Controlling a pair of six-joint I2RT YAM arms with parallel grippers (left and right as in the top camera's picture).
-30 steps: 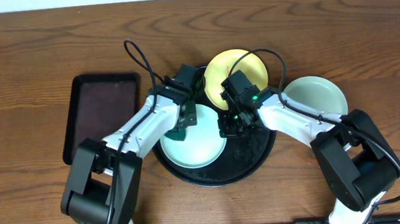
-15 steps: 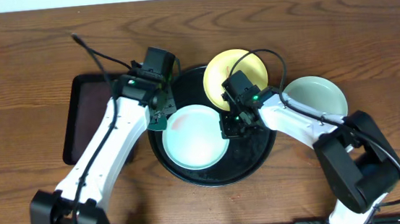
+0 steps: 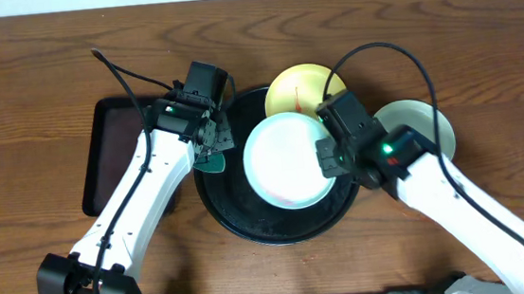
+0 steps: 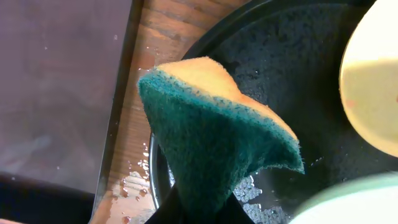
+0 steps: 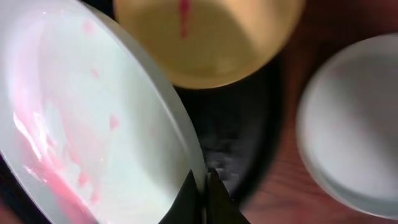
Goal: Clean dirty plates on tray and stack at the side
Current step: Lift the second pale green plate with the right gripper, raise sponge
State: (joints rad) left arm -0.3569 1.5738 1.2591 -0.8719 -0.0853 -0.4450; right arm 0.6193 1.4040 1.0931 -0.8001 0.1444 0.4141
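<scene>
— Where is the mint plate point(image 3: 287, 159)?
— Above the tray point(image 3: 279, 229), rim pinched by the right fingers point(image 5: 219, 202), hiding part of the yellow plate point(image 3: 300, 87) on the tray's far rim. Its pink smears show best in the right wrist view
— And the left fingers point(image 4: 165, 211)?
— Mostly hidden, clamped on the sponge point(image 4: 211, 143) at the tray's left rim. A second mint plate point(image 3: 426, 118) sits right of the tray
</scene>
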